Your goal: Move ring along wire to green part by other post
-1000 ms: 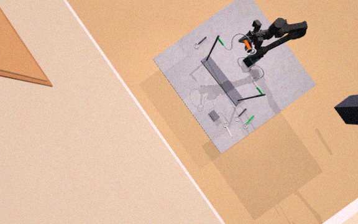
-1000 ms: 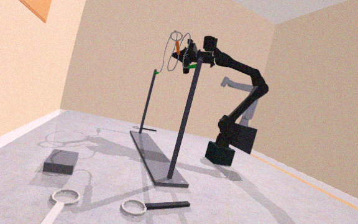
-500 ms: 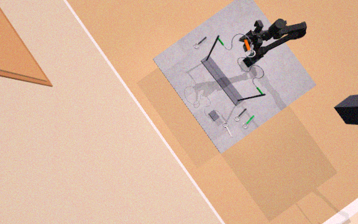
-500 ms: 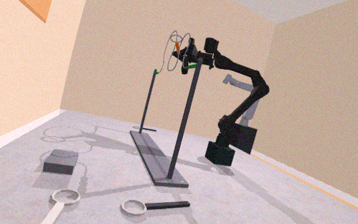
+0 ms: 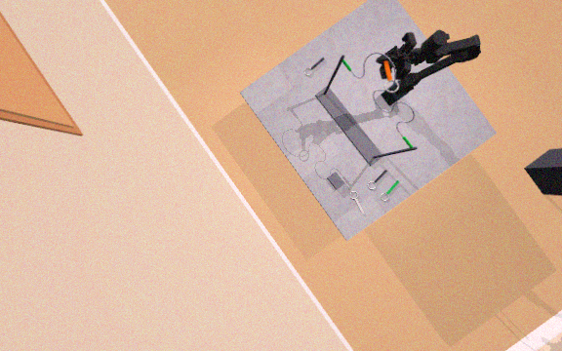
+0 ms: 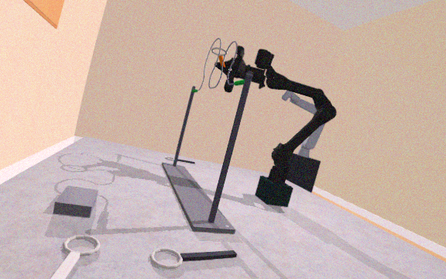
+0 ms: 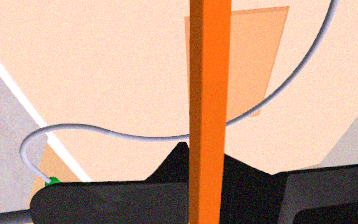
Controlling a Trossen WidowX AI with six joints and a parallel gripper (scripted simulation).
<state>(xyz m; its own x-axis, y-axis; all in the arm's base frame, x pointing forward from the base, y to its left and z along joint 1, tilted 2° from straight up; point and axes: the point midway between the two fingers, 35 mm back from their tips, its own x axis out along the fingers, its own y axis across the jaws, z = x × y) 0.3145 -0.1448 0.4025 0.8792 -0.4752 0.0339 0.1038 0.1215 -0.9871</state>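
Loops of thin grey wire crowd the pincer, with open air above both posts.

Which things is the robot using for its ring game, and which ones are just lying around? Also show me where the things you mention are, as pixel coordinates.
Using:
- orange handle [image 5: 388, 71] [image 6: 221, 61] [image 7: 213, 100]
- its ring [image 5: 398, 87] [image 6: 213, 50]
- bent wire [image 5: 413, 113] [image 6: 205, 63] [image 7: 150, 138]
- two posts

Lying around:
- white ring stick [image 5: 359, 204] [image 6: 67, 263]
- green-handled ring [image 5: 392, 187]
- two black-handled rings
- grey block [image 5: 336, 180] [image 6: 77, 200]

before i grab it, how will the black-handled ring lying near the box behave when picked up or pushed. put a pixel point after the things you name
The black-handled ring [image 5: 380, 179] [image 6: 207, 256] looks stiff, its straight handle running into a round hoop, so it should probably lift without sagging. It lies flat, so a push would likely slide it rather than tip it. The handle looks square-edged, so rolling seems unlikely.
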